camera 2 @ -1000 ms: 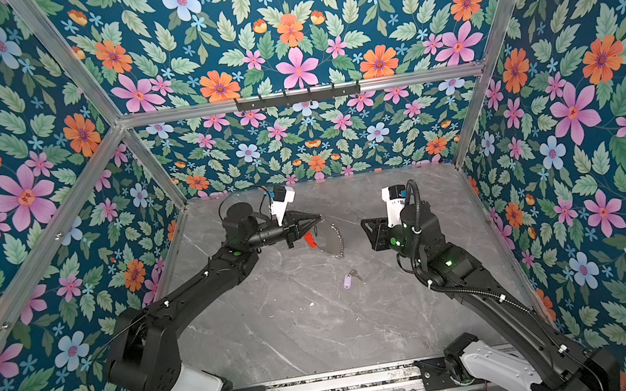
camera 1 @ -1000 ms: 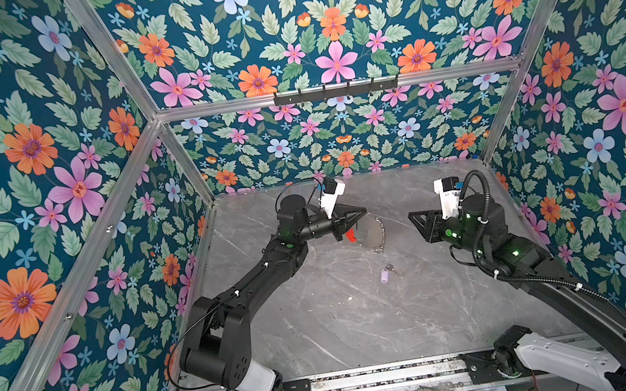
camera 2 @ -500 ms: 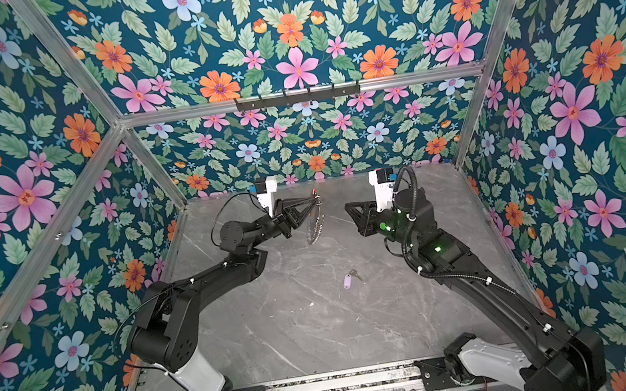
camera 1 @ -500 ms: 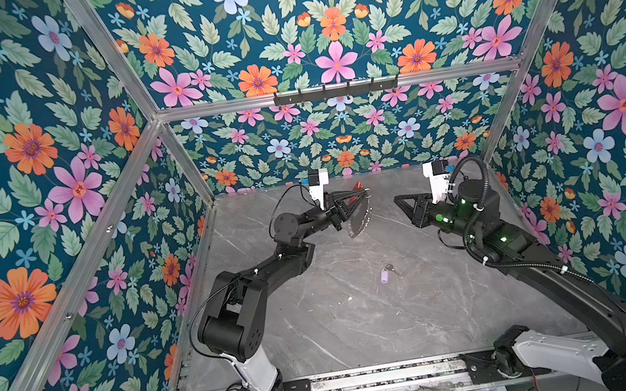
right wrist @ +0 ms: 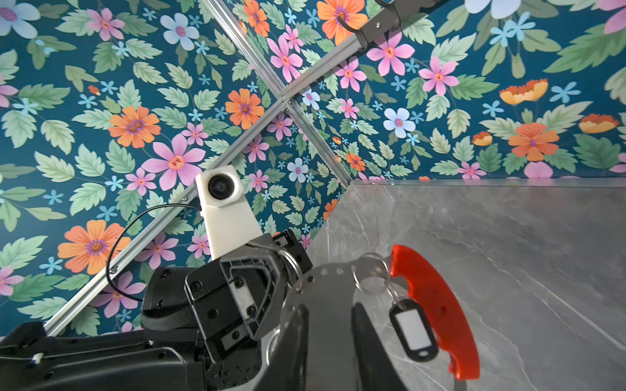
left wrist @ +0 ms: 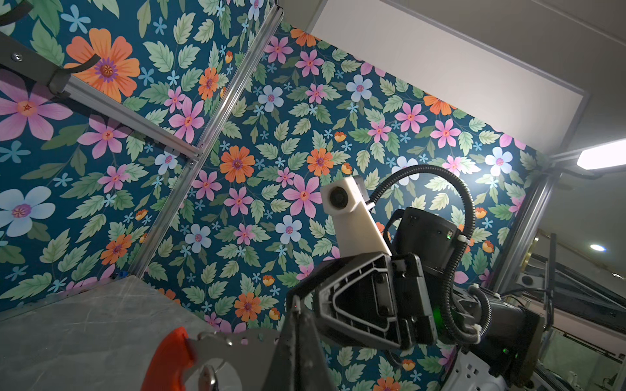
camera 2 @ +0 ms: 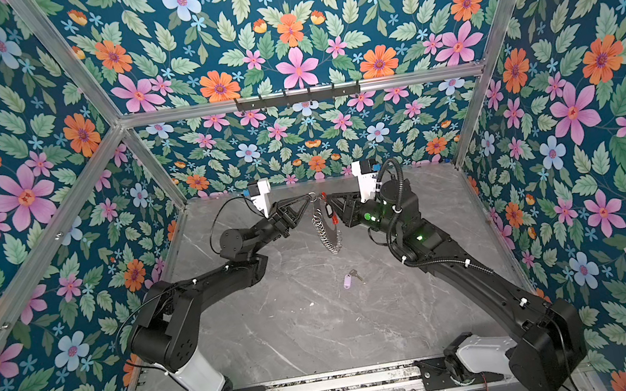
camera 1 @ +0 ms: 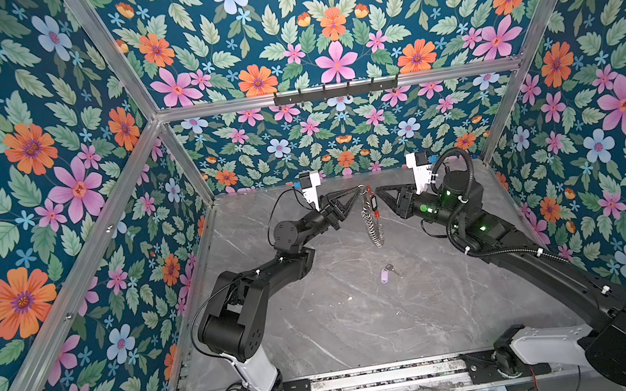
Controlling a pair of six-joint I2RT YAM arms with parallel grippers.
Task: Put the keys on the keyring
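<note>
keyring (camera 1: 372, 221): black-tagged key (right wrist: 411, 327) hanging | lilac-tagged key (camera 1: 385, 275): on table (camera 1: 320, 313)

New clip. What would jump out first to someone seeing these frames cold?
The keyring dangles in mid-air near the back of the table, pinched at its top by the left gripper, the right gripper tip to tip with it. The black-framed tag key hangs on it beside its red section; the lilac-tagged key lies alone on the table, nearer the front.
</note>
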